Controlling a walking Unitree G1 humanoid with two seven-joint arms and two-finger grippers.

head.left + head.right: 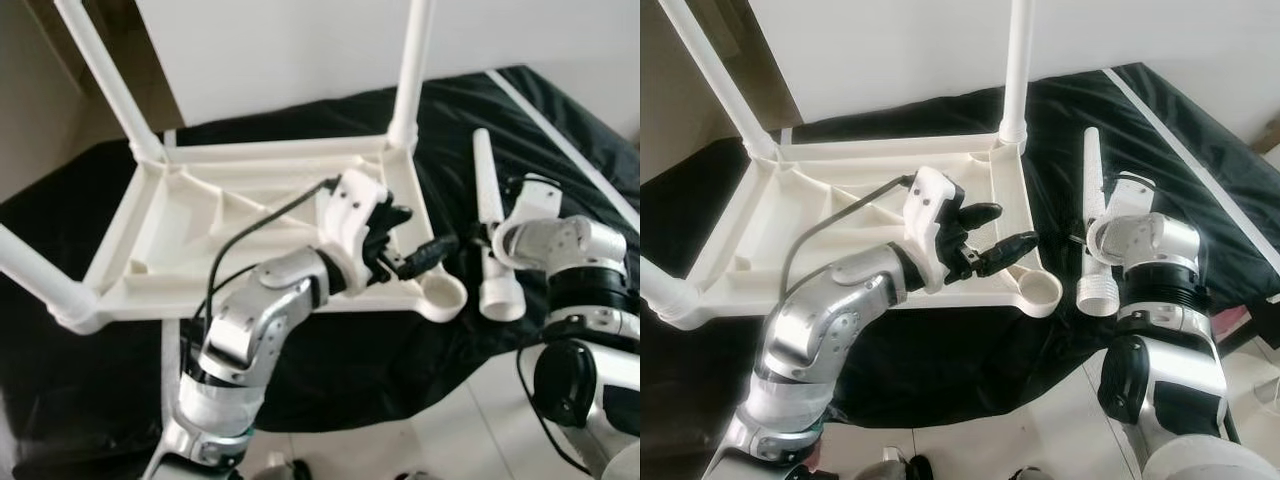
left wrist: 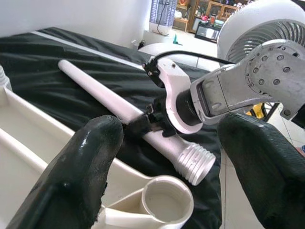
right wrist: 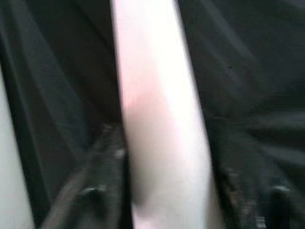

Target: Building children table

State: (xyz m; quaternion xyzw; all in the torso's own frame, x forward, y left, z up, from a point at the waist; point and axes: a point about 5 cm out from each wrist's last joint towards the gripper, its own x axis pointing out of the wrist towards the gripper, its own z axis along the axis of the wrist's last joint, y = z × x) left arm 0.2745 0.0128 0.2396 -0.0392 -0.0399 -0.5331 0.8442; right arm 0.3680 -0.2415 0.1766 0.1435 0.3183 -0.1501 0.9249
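Tabletop (image 1: 190, 215): three legs fitted, one loose (image 1: 490, 190)

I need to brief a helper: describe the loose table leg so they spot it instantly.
Start at the upturned white plastic table top on the black cloth. Beside its empty corner socket lies the loose white plastic leg, flat unlike the three standing legs, threaded end near, with the right end effector on it.

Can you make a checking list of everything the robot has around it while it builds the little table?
Surface: black cloth spread over a raised table.
Job's things: white table top upside down, three legs fitted, corner socket empty; loose table leg beside it, threaded end near the socket.
Clutter: nothing seen.
Grippers: left gripper open above the table's edge; right gripper around the loose leg.
Cables: black cable along the left arm.
Surroundings: white wall; white fan; pale tiled floor.
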